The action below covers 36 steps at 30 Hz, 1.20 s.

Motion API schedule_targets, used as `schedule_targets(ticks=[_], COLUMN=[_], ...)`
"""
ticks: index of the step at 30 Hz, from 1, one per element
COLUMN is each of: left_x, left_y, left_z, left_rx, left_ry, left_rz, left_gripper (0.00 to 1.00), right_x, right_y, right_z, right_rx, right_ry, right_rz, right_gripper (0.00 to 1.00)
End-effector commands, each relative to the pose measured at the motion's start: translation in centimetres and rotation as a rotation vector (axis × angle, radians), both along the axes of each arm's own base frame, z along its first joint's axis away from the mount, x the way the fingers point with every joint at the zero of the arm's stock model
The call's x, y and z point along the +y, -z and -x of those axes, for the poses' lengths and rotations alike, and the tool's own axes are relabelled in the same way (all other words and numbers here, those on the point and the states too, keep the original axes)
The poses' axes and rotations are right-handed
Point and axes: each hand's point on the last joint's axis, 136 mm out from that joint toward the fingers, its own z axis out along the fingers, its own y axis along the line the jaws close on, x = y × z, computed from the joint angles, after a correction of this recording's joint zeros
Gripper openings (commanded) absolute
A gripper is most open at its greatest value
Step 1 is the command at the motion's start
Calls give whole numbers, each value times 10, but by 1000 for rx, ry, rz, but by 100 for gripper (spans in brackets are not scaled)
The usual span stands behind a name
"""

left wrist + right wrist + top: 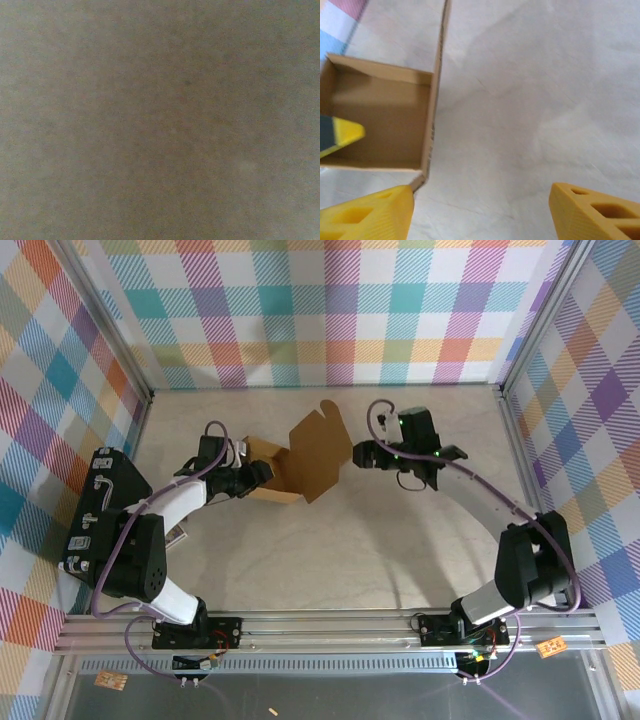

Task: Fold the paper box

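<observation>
The paper box [312, 455] stands partly formed mid-table between the 2 arms; its upright panel lies just left of the right gripper [482, 192], whose fingers are spread wide and empty. The left gripper [258, 477] sits against the box's opposite side, and its jaw state cannot be determined.

Looks like a robot lab cell: plaid-cloth walls [330, 310] around a pale tabletop [330, 560], two arms [180, 502] bolted to an aluminium rail [330, 625].
</observation>
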Motion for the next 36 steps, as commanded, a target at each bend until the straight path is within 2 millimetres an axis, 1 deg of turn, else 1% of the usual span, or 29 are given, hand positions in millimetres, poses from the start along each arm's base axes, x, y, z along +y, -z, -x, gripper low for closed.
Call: schedule_targets(ticks=[1,6,12,15,18,20,22,23,24,28,32,34,36], left_x=[-9,-9,-8,-9,-9,-9,-9,-9,-9,-8,-11,-12,-12], left_y=[0,4,15,17,17,17,16,16,15,16,17,18,19], left_z=[7,11,16,19,20,21,22,23,23,25,26,27,29], left_rx=[5,2,13,17,18,18,12,11,8,7,8,9,10], left_ry=[42,36,29,32,32,33,29,27,25,21,29,32,31], left_rz=[32,40,46,49,49,51,59,63,65,62,66,63,61], left_gripper=[56,56,56,56,56,56,56,56,56,56,56,57,57], right_x=[21,41,53,58,59,58,55,52,47,32,32,37,40], right_y=[-8,-23,-42,-57,-73,-78,-73,-68,-58,-37,-24,-19,-15], right_z=[-1,-12,-30,-33,-36,-39,-42,-43,-44,-34,-11,4,14], right_rx=[89,108,62,33,-32,-48,-20,1,35,88,143,160,160], right_ry=[-60,-119,-157,-186,-199,-197,-187,-175,-149,-94,-125,-167,-198], right_rz=[-94,-149,-168,-181,-184,-176,-130,-100,-65,-2,33,66,106], right_gripper=[71,69,72,74,76,77,76,75,73,71,70,67,60])
